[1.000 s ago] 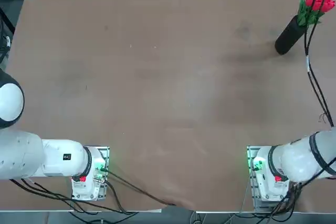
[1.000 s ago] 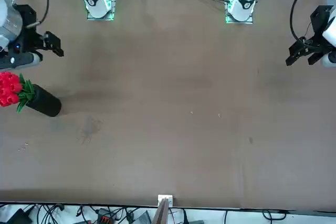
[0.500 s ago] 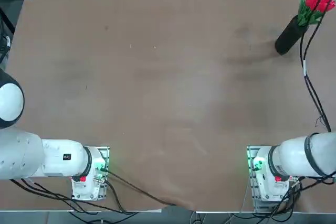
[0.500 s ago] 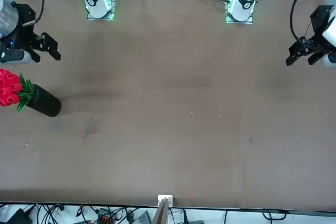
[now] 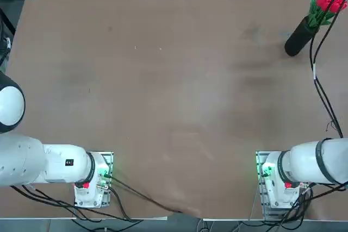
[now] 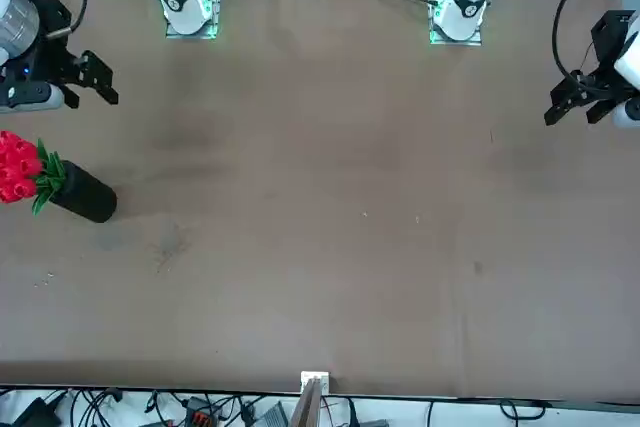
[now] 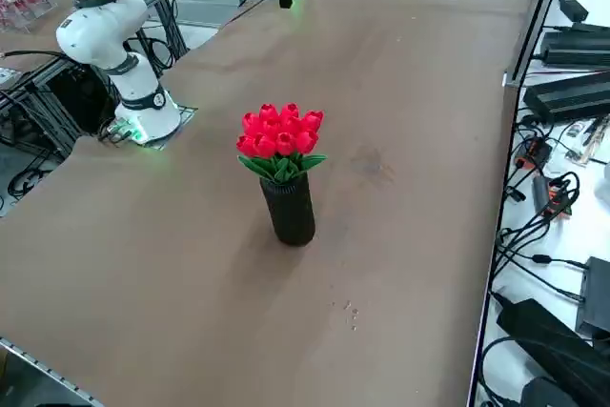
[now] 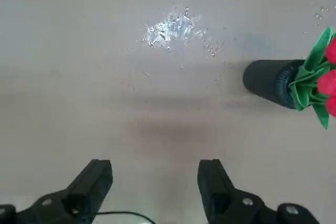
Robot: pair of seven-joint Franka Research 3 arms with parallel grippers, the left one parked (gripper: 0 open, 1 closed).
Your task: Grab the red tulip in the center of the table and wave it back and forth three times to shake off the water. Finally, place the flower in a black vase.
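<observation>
right gripper (image 6: 62, 75) shifted farther from the red tulip (image 6: 18, 170), nearer its base side

You see a wide brown table (image 5: 163, 107) carrying a black vase (image 7: 289, 209) upright near its far right corner, with scattered water droplets (image 8: 173, 29) glistening on the surface beside it.

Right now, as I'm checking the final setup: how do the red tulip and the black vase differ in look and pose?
The red tulip is bright red with green leaves and spreads wide; the black vase is matte black and a plain narrow cylinder. The tulip sticks out above the mouth; the vase stands on the table. Both are upright together, clear of the open right hand.
</observation>
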